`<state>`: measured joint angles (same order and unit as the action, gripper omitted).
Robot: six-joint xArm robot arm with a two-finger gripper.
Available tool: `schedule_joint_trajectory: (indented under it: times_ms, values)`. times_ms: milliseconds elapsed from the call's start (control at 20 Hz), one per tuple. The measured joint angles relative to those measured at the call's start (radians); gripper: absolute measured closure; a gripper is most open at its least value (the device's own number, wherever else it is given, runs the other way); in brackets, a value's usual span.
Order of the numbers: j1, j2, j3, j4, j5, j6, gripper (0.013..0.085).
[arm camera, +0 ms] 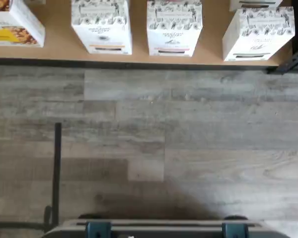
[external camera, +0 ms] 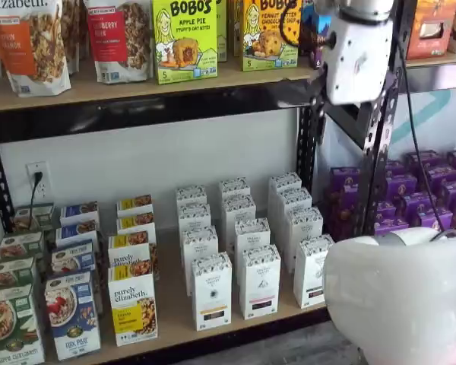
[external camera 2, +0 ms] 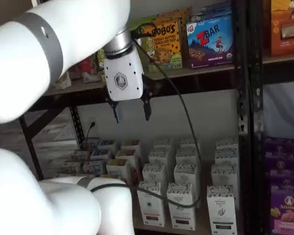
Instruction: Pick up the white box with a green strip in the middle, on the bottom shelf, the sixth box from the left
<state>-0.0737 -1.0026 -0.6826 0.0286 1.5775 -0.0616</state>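
Three alike white cartons head the front row, and the white box (external camera: pixel 312 271) with the dark greenish strip is the one nearest the black upright (external camera: pixel 308 152), at the front edge of the bottom shelf (external camera: pixel 173 308). The gripper (external camera 2: pixel 131 110) hangs well above, fingers plainly apart. It should come down square and straddle the narrow sides, clear of the neighbouring carton (external camera: pixel 259 281). Grey plank floor (arm camera: pixel 188 139) lies in front

The bottom shelf (external camera: pixel 167 315), a pale wooden board, carries rows of white cartons (external camera: pixel 259 280) and colourful cereal boxes (external camera: pixel 72 314).
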Motion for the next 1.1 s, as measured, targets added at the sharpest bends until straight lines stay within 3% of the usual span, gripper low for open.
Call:
schedule_joint_trajectory:
  times_ms: [350, 600, 850, 1100]
  values:
    - [-0.011, -0.014, 0.202, -0.005, -0.218, -0.013, 0.013]
    - [-0.032, -0.025, 0.321, 0.019, -0.379, -0.044, 0.013]
    - [-0.026, 0.04, 0.394, -0.031, -0.487, -0.021, 0.013]
    - [-0.014, 0.158, 0.459, -0.063, -0.659, 0.01, 0.013]
